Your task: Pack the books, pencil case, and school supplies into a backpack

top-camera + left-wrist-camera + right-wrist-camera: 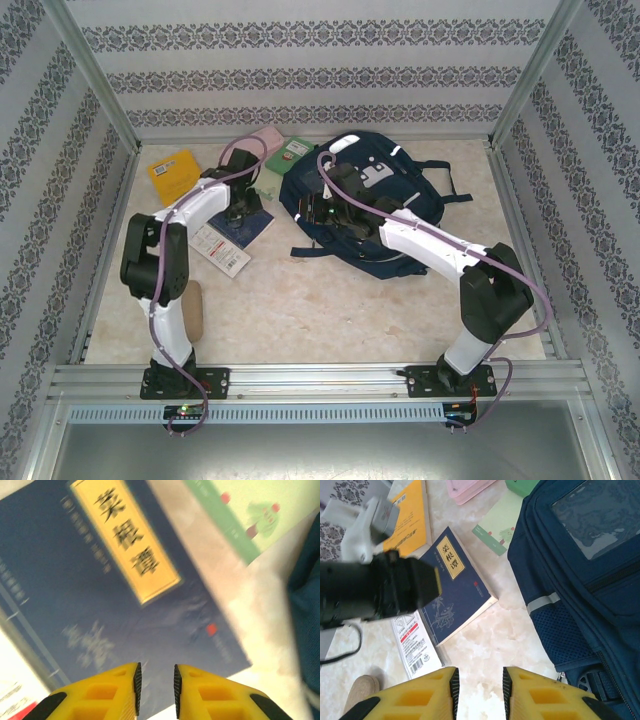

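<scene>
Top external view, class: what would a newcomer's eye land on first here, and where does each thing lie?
The big navy backpack dominates, lying right of centre towards the back of the table. Just left of it, the left hand is poised above a navy book with a yellow title label. A yellow-orange book stands out in the far left corner.

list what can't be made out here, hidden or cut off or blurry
Top view: left arm hides most of the navy book.
Top view: right arm crosses the backpack; zip state unclear.
Right wrist view: pink pencil case cut by the top edge.
Right wrist view: white packet print too small.
Left wrist view: green book blurred.
</scene>
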{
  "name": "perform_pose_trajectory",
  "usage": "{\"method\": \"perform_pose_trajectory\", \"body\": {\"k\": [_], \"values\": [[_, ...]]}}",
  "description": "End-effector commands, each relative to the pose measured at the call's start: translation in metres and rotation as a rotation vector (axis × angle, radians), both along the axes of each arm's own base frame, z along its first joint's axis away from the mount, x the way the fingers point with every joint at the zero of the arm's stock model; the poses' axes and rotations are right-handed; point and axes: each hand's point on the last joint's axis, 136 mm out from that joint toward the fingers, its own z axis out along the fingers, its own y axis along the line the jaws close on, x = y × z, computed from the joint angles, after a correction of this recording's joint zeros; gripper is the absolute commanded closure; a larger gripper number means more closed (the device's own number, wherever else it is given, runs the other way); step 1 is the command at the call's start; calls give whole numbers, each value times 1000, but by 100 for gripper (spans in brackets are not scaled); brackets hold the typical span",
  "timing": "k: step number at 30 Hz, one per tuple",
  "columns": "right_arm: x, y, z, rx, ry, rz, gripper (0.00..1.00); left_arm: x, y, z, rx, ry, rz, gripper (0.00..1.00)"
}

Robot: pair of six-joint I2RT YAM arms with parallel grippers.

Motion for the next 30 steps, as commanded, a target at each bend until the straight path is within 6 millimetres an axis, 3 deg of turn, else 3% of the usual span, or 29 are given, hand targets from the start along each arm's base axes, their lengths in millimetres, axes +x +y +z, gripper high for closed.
{"method": "perform_pose_trajectory", "body": {"k": [1, 4, 8, 15, 20, 24, 26, 30], "values": [[-4, 4, 10, -5, -23, 29, 69, 17, 0, -17, -18, 21, -1, 73], [-6, 1, 8, -13, -22, 28, 69, 22, -9, -30, -54, 49, 1, 76], [-6, 0, 7, -13, -25, 20, 69, 7, -16, -46, -105, 92, 13, 79], [-4, 4, -2, -16, -15, 30, 71, -49, -39, -56, -171, 147, -14, 80], [-2, 13, -14, -3, 15, 49, 71, -86, -45, -44, -199, 130, -15, 80], [-2, 28, -24, -2, 36, 81, 71, -93, -29, -16, -144, 79, -13, 73], [-2, 39, -29, -5, 42, 101, 71, -92, -18, -4, -122, 50, -11, 63], [-2, 63, -46, -3, 78, 137, 70, -91, 11, 0, -107, 42, 25, 60]]}}
